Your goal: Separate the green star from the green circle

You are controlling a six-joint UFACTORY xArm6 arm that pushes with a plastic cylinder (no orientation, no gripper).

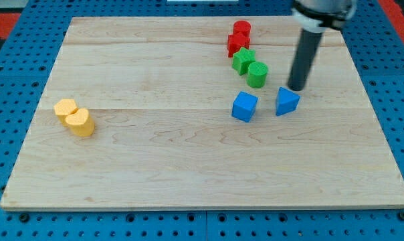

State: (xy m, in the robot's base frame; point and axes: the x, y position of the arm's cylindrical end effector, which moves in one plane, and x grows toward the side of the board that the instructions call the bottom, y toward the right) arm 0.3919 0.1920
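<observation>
The green star (243, 60) lies near the view's top right of the wooden board (155, 154). The green circle (257, 74) touches it on its lower right. My tip (296, 88) is to the right of the green circle, with a gap between them, and just above the blue triangular block (287, 102).
A red circle (241, 29) and a red star (237, 44) sit just above the green star, the red star touching it. A blue cube (245, 106) lies below the green circle. Two yellow blocks (75, 117) sit together at the view's left.
</observation>
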